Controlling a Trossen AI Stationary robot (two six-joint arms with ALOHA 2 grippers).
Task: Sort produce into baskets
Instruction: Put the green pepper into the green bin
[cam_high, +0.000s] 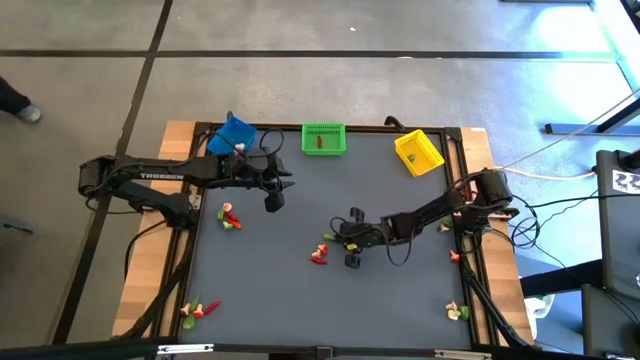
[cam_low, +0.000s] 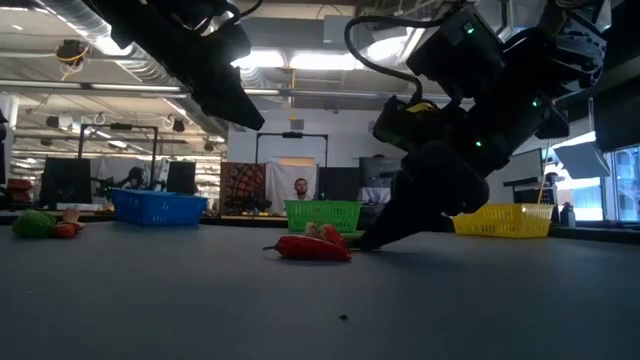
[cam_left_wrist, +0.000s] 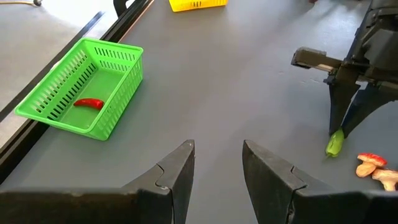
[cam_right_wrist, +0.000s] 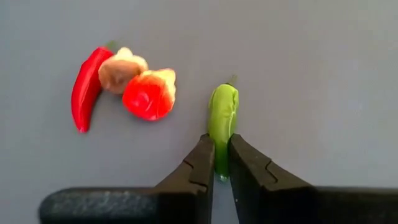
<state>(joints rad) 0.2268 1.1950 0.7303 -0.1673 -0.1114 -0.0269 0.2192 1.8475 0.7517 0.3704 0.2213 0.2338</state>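
The green pepper (cam_right_wrist: 222, 115) lies flat on the counter (cam_high: 300, 300), near its middle, and you see the right pincer (cam_right_wrist: 222, 163) closed on the pepper's lower tip, one finger on each side; most of the pepper sticks out beyond the fingertips. Just beside the green pepper lie a red chili (cam_right_wrist: 87, 87), a brownish mushroom piece (cam_right_wrist: 120, 70) and a red-and-cream piece (cam_right_wrist: 149, 93), the three touching one another but apart from the pepper.

Farther from the green pepper, along the far edge of the counter, stand the green basket (cam_high: 323, 139), the blue basket (cam_high: 236, 133) and the yellow basket (cam_high: 419, 151). The green basket holds one red chili (cam_left_wrist: 89, 103); a small green piece seems to lie in the yellow basket, and you cannot tell what the blue one holds.

Little of the sorting looks done. More produce lies loose well away from the green pepper: a cluster (cam_high: 229, 217) below the left arm, a cluster (cam_high: 197, 310) at the near left corner, and one (cam_high: 457, 312) at the near right corner.

The left pincer (cam_left_wrist: 216, 168) hangs between the green pepper and the blue basket, fingers partly apart and holding nothing.
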